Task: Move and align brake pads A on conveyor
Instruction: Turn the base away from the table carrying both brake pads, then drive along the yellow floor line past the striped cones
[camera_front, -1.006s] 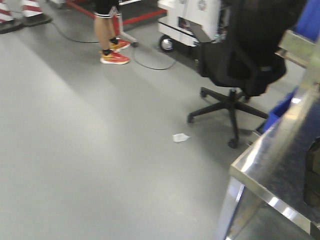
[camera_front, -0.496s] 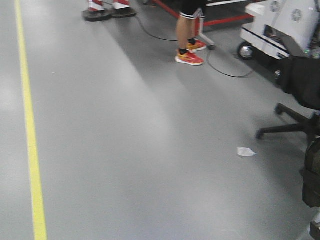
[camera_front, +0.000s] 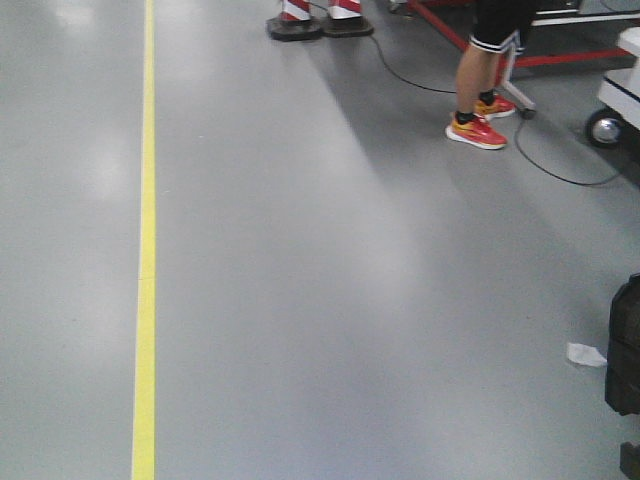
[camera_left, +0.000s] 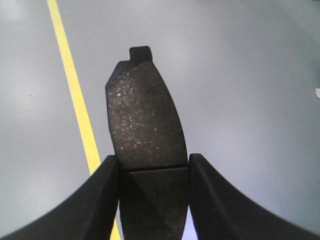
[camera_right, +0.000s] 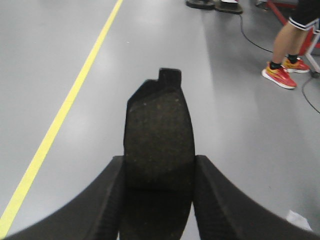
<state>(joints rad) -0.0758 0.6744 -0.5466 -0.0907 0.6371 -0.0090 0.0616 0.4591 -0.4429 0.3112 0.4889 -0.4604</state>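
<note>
Left wrist: my left gripper (camera_left: 152, 167) clamps a brake pad (camera_left: 144, 120), right of the yellow line (camera_left: 76, 90).
Right wrist: right gripper (camera_right: 159, 167) pinches another brake pad (camera_right: 159, 125).
Risk: a jolt could slip either.

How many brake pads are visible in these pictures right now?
2. One brake pad is clamped between the left arm's jaws, the other pad between the right arm's jaws. More pads may be outside the views.

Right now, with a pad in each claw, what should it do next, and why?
Probably steer the base until the conveyor shows, grips shut. The left gripper clamps a pad, the right gripper a second pad, yet no view shows it, mostly floor.
</note>
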